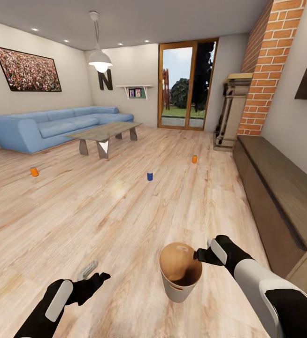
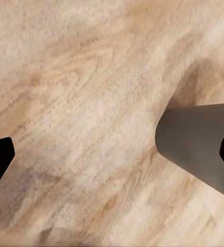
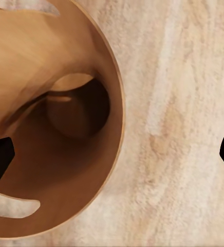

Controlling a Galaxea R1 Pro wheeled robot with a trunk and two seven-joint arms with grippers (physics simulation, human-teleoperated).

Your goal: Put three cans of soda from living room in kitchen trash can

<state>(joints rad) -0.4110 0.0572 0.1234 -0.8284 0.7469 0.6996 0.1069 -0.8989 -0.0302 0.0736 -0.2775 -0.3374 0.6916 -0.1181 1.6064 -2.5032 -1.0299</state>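
Readable in the living room: one large dark letter N (image 1: pixel 105 80), mounted on the pale far wall beside the hanging pendant lamp (image 1: pixel 100 59) and above the end of the light-blue sofa (image 1: pixel 55 125). Too small to read: any print on the three soda cans (image 1: pixel 149 176) on the wood floor (image 1: pixel 125 206), and the small pictures on the wall shelf (image 1: pixel 135 92). Elsewhere, no legible lettering.

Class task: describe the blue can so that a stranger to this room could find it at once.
Start at the grey low table before the blue sofa. On the bare wood floor in front of the table stand three cans. The blue can is the middle one, dark blue between two orange cans.
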